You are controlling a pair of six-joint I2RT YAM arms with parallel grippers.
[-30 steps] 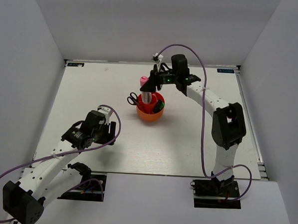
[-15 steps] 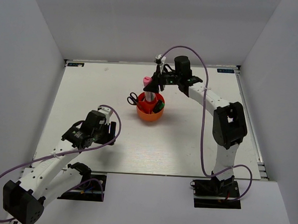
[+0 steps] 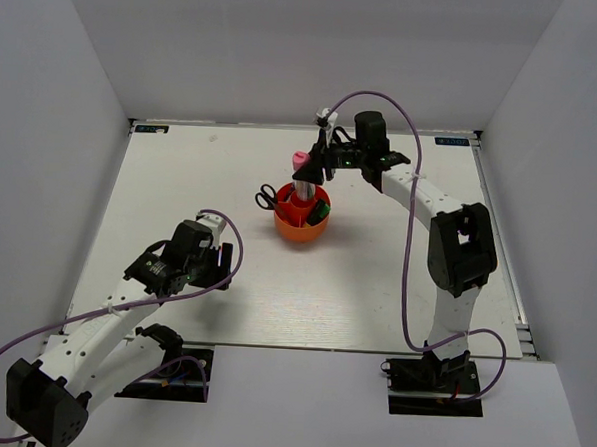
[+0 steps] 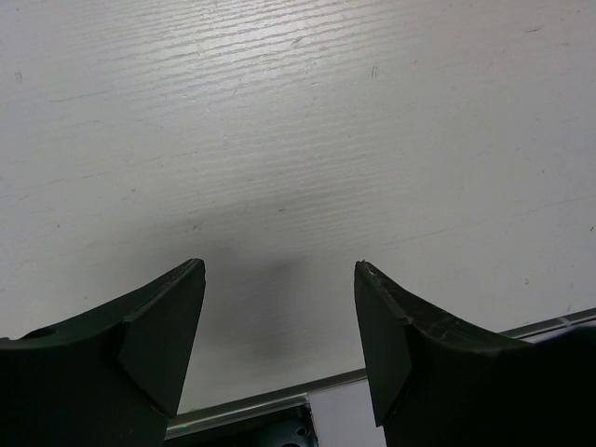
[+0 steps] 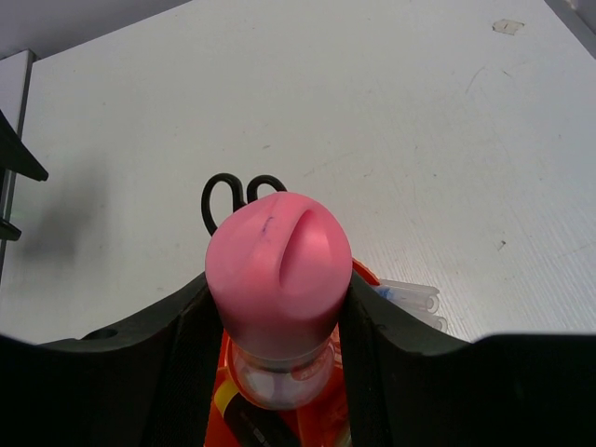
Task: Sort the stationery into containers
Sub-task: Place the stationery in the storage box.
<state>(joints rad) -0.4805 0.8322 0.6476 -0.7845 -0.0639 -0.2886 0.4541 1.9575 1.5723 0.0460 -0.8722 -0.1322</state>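
Note:
The red-orange organizer (image 3: 300,231) stands mid-table. My right gripper (image 3: 316,164) is shut on the pink-capped clear tube (image 3: 300,189), its fingers clamping just under the pink cap (image 5: 277,270). The tube stands nearly upright with its lower end inside the organizer (image 5: 365,276). Black scissors (image 3: 267,196) stick out of the organizer's left side, handles (image 5: 233,196) up. A yellow-capped black marker (image 5: 237,410) lies in it below the tube. Its green other end sits at the organizer's right. My left gripper (image 3: 208,264) hangs open over bare table (image 4: 279,140), nothing between its fingers (image 4: 158,335).
Clear-capped pens (image 5: 410,300) poke over the organizer's back rim. Grey walls close in the white table on three sides. A metal strip (image 4: 251,410) of the table's near edge shows under the left gripper. Purple cables loop off both arms.
My right gripper has shifted a little right with the tube, bringing it from a left lean to nearly upright over the organizer. The left arm has not moved.

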